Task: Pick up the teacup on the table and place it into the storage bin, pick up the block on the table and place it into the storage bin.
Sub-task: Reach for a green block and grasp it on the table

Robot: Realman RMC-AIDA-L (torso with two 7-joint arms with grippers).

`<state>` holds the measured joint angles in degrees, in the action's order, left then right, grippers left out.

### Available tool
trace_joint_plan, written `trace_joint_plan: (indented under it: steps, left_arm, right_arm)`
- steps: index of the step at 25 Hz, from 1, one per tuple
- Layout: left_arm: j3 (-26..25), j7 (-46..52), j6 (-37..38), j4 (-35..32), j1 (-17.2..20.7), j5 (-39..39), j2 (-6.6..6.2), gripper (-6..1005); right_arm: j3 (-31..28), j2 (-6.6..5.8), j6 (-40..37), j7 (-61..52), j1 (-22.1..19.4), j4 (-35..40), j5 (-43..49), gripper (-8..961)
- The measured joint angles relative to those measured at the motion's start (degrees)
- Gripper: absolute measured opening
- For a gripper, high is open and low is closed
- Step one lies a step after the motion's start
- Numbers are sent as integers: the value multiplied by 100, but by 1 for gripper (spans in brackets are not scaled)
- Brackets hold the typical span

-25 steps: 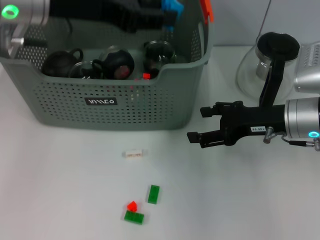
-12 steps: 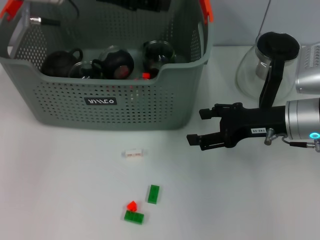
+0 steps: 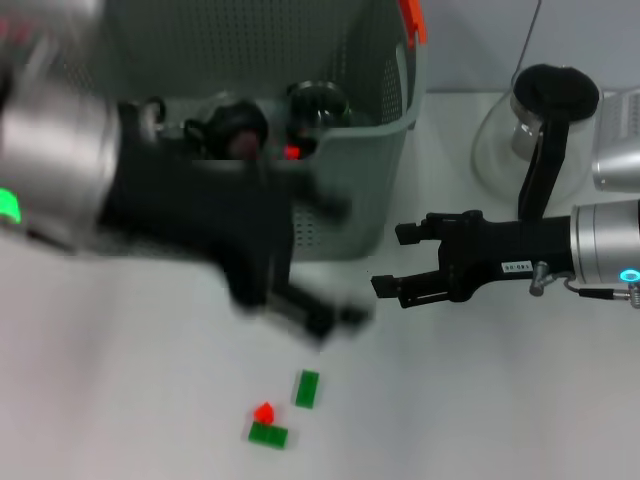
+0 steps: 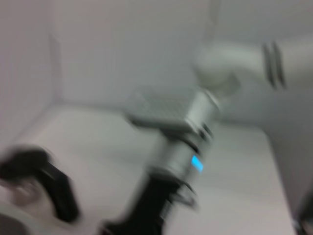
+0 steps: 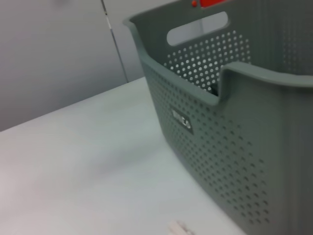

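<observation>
The grey-green storage bin stands at the back of the table, and its perforated wall fills the right half of the right wrist view. Dark tea ware and a glass cup lie inside it; no teacup shows on the table. Two green blocks and a small red block lie in front. A white block edge shows in the right wrist view. My left gripper is a blur well above the table before the bin. My right gripper hangs open and empty right of the bin.
A glass carafe with a black handle stands at the back right, behind my right arm. The left wrist view is smeared and shows my right arm and the carafe's dark handle.
My left arm has swept from above the bin's back down across its front, covering the label and the white block. The right gripper has barely shifted.
</observation>
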<state>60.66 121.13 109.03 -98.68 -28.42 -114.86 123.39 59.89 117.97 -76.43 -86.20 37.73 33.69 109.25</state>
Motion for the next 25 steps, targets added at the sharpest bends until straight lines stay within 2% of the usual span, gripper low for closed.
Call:
trace_joint_plan:
  steps: [3, 5, 8, 11, 14, 19, 25]
  left_arm:
    - [619, -339, 36, 40, 493, -193, 59, 952]
    - [753, -648, 24, 290, 669, -189, 104, 952]
    - [709, -1196, -22, 1078, 785, -53, 123, 952]
    - [373, -1908, -123, 2186, 746, -13, 90, 952]
    - [-79, -2461, -134, 2861, 715, -11, 75, 952]
    - [-921, -3184, -198, 3541, 767, -56, 59, 952]
    - [-2092, -4421, -483, 4501, 925, -100, -76, 952]
  right_arm:
    - [0, -1, -282, 118, 11, 11, 0, 946]
    - [3, -1, -428, 174, 33, 23, 37, 946]
    - [9, 38, -515, 155, 116, 28, 284, 946]
    - [8, 97, -611, 121, 238, 32, 573, 946]
    - [8, 146, -664, 75, 377, 35, 856, 946]
    - [43, 191, -863, -51, 620, 40, 1182, 946]
    - [534, 201, -1036, -378, 802, 162, 1274, 946]
